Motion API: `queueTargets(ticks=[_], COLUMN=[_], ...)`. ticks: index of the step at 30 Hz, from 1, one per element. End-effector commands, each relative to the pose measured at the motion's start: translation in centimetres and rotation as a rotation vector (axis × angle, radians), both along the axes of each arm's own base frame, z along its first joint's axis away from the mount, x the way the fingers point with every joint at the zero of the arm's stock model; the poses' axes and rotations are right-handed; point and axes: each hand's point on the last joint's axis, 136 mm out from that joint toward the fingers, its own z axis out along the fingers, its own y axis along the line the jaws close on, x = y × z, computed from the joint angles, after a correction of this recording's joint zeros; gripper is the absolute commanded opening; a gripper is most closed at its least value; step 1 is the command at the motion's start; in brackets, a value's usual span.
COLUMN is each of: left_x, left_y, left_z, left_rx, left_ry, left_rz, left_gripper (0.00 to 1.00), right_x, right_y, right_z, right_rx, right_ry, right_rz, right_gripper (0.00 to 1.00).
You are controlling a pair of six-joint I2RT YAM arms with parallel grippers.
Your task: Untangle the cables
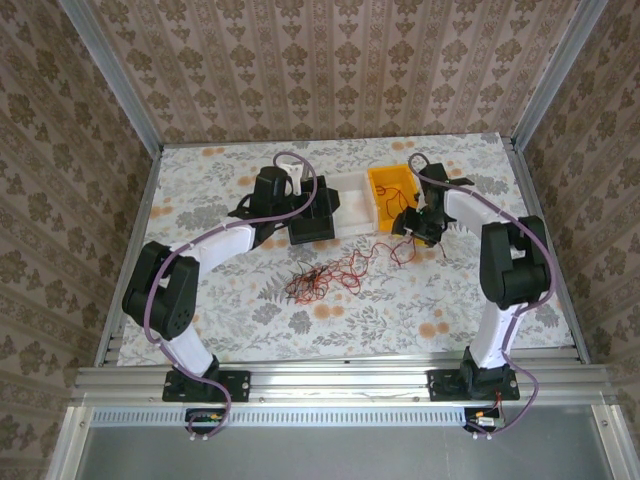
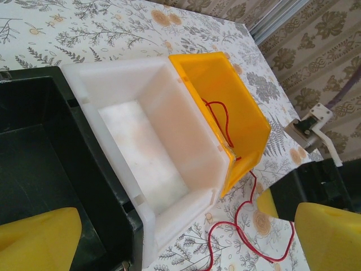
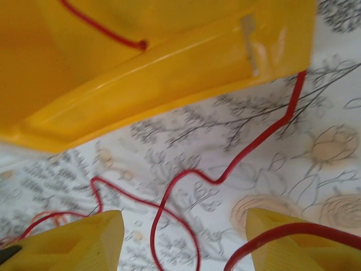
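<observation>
The cables are thin red wires lying in a loose tangle on the flowered table between the two arms. One red wire runs from inside the yellow bin over its near corner and curls across the table. My right gripper hovers just in front of that bin, jaws apart, with a stretch of red wire lying across its right fingertip. Above the black and white bins, my left gripper stands wide open, nothing between its fingers.
Three bins sit side by side at the back: black, white and yellow. Metal rails frame the table. The right arm's black body is close beside the yellow bin.
</observation>
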Motion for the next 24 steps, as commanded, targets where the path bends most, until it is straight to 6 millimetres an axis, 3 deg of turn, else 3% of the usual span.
queueTargets(ticks=[1,10,18,22,24], left_x=[0.2,0.3,0.4,0.5,0.5], left_y=[-0.3,-0.2,-0.1,-0.1,-0.1], left_z=[0.6,0.7,0.8,0.7,0.7], left_rx=[0.014,0.018,0.028,0.033,0.033], left_ry=[-0.024,-0.032,-0.035,-0.036,-0.033], left_rz=[-0.010,-0.006,-0.003,0.002,0.001], left_gripper=[0.97,0.97,0.96,0.96,0.96], right_x=[0.0,0.9,-0.2,-1.1,-1.6], right_y=[-2.2,-3.1,-3.5,-3.4,-3.4], right_z=[-1.2,-2.8,-3.9,-4.4,-4.6], right_rx=[-0.129,-0.201,-0.303,-0.319,-0.303], right_ry=[0.068,0.104,0.137,0.125,0.113], right_rz=[-0.031,-0.037,-0.007,-0.005,-0.015], right_gripper=[0.59,0.52,0.45,0.29,0.14])
